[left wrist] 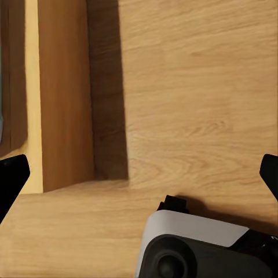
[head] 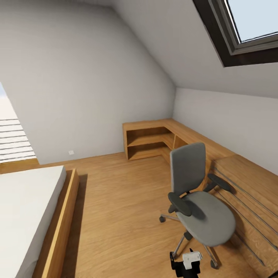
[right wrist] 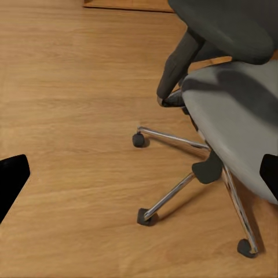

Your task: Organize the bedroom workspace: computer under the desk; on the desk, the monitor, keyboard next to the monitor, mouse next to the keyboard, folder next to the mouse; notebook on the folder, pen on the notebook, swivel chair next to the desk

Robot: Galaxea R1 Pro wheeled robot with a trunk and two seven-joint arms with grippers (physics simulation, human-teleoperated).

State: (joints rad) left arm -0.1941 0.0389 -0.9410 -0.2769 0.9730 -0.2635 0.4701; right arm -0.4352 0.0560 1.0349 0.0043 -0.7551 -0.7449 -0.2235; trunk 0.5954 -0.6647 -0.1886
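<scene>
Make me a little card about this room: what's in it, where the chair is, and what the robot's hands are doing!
room: sloped pale grey walls, skylight, light wood plank floor
chair: grey-upholstered swivel chair with black armrests, chrome star base, standing on the floor beside the low oak drawer unit
chair seat: nothing on it
bed: white mattress in wooden frame
shelves: oak corner shelf unit
left gripper: open, over floor
right gripper: open, near chair base

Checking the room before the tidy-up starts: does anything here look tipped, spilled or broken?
Nothing stands out. The swivel chair stands upright on the wood floor beside the low oak unit; its seat is bare.
</scene>
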